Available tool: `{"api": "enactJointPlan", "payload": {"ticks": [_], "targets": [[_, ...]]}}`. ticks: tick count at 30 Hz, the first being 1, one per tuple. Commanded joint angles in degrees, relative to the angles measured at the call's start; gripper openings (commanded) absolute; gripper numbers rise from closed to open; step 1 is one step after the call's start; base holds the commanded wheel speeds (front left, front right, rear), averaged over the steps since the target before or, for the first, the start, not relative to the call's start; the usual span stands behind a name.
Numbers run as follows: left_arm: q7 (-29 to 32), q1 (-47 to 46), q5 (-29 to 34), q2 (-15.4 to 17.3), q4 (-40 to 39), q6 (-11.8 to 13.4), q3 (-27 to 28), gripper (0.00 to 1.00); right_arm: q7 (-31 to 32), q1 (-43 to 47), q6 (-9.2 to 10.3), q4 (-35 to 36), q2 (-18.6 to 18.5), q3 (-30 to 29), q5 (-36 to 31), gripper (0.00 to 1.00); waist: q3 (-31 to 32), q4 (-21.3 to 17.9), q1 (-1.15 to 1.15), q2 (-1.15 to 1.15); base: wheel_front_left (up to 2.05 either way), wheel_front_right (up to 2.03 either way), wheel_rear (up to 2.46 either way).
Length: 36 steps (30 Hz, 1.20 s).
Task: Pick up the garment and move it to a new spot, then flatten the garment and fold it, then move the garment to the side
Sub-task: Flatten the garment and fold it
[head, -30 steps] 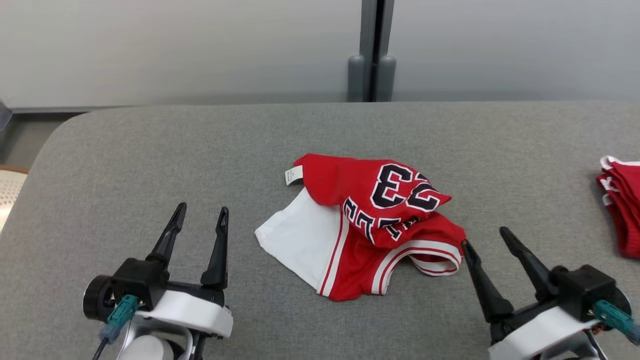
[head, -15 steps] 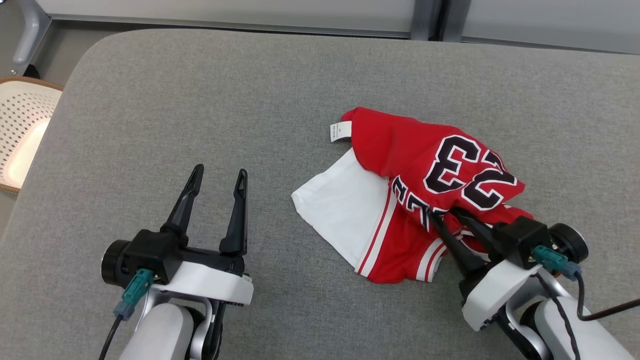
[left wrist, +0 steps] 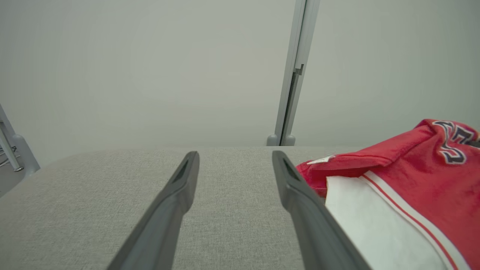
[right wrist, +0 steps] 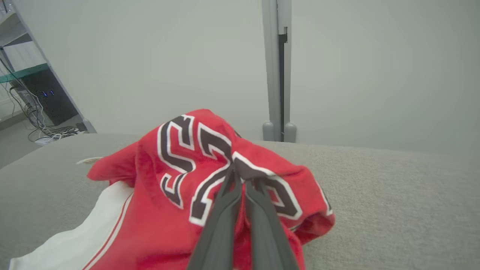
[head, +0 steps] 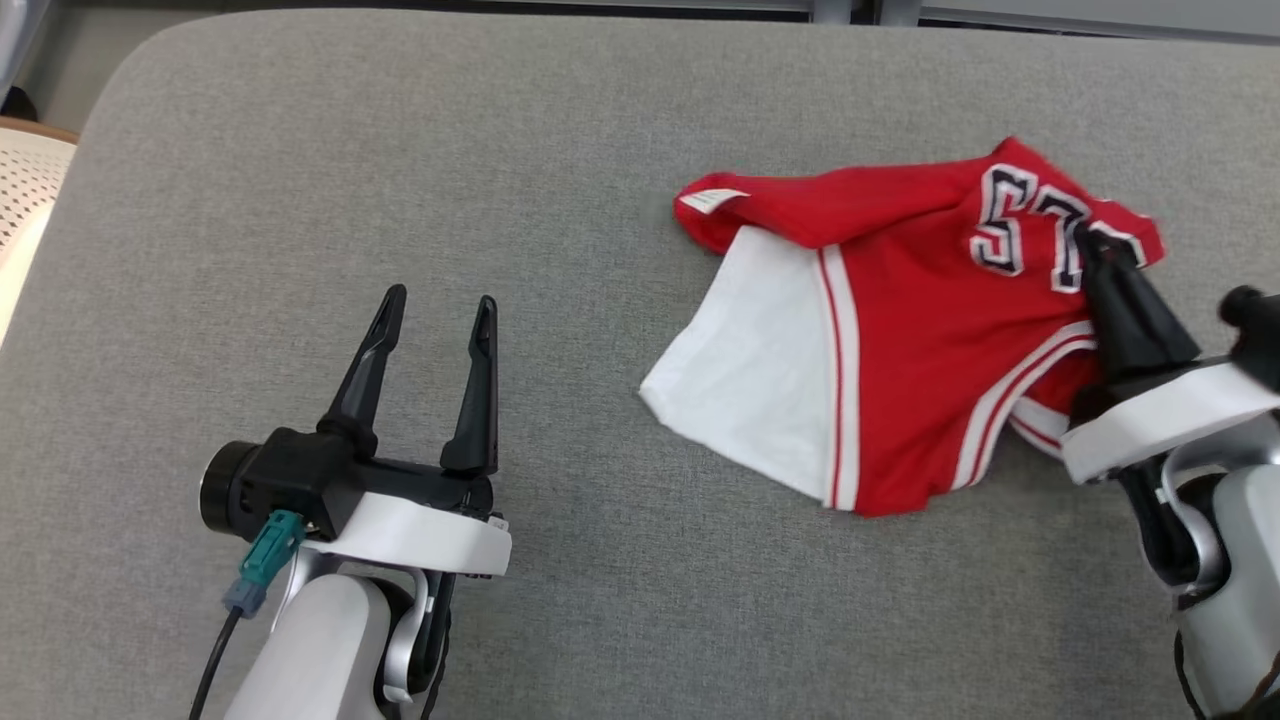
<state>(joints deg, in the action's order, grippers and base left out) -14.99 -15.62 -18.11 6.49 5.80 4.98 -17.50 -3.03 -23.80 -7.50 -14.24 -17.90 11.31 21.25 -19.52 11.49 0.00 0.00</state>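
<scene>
At the right of the grey table (head: 400, 150), the right gripper (head: 1095, 245) is pinching shut on the far corner of the crumpled red garment (head: 900, 330) while the left gripper (head: 437, 300) is standing open and empty, with moving, flattening and folding undone

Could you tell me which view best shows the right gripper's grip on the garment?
The right wrist view: the right gripper is shut, pinching the garment at its lettering. The head view has that pinch from behind; the left wrist view offers the garment's red-and-white side.
</scene>
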Motion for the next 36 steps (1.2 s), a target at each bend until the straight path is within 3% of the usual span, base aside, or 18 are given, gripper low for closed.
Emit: {"api": "enactJointPlan", "payload": {"ticks": [1, 2, 3, 4, 10, 17, 25, 36], "targets": [[-0.2, -0.9, 0.5, 0.0, -0.1, -0.3, 0.2, 1.0, -0.8, -1.2, 0.01, -1.6, 0.4, -1.2, 1.4, 0.0, -0.7, -0.4, 0.0, 0.0, 0.0, 0.0, 0.0], [-0.2, -1.1, 0.6, -0.1, -0.1, -0.4, 0.3, 1.0, -1.1, -1.5, 0.01, -2.8, 0.6, -1.8, 2.0, 0.38, -1.0, -0.6, 0.0, 0.0, 0.0, 0.0, 0.0], [-0.2, -1.4, 0.8, -0.3, -0.1, -0.6, 0.3, 1.0, -1.7, -2.0, 0.01, -3.7, 1.1, -2.3, 3.1, 0.6, -1.3, -0.7, 0.0, 0.0, 0.0, 0.0, 0.0], [-0.2, -1.6, 1.0, -0.4, 0.0, -0.7, 0.3, 1.0, -2.4, -2.6, 0.01, -4.7, 1.1, -2.8, 3.8, 1.0, -1.5, -0.9, 0.0, 0.0, 0.0, 0.0, 0.0], [-0.2, -1.2, 1.6, -0.7, 0.3, -1.0, 1.1, 1.0, -7.4, -2.4, 0.01, -7.4, 1.1, -4.5, 7.5, 1.0, -1.7, -2.5, 0.0, 0.0, 0.0, 0.0, 0.0], [-0.2, 0.3, 2.0, -0.4, 0.6, -1.3, 2.9, 1.0, -10.0, 2.7, 0.01, -0.8, -0.6, -5.1, 3.9, 1.0, 0.8, -4.7, 0.0, 0.0, 0.0, 0.0, 0.0], [-0.2, 3.4, 1.9, 0.4, 0.8, -1.3, 5.1, 1.0, -5.5, 14.1, 0.01, 11.5, 1.5, -6.6, -2.0, 1.0, 5.5, -7.4, 0.0, 0.0, 0.0, 0.0, 0.0], [0.3, 9.7, 1.4, 2.7, 0.7, -0.4, 6.3, 1.0, 0.2, 26.4, 0.01, 21.7, 5.5, -7.7, -5.5, 1.0, 11.5, -10.8, 0.0, 0.0, 0.0, 0.0, 0.0]]}}
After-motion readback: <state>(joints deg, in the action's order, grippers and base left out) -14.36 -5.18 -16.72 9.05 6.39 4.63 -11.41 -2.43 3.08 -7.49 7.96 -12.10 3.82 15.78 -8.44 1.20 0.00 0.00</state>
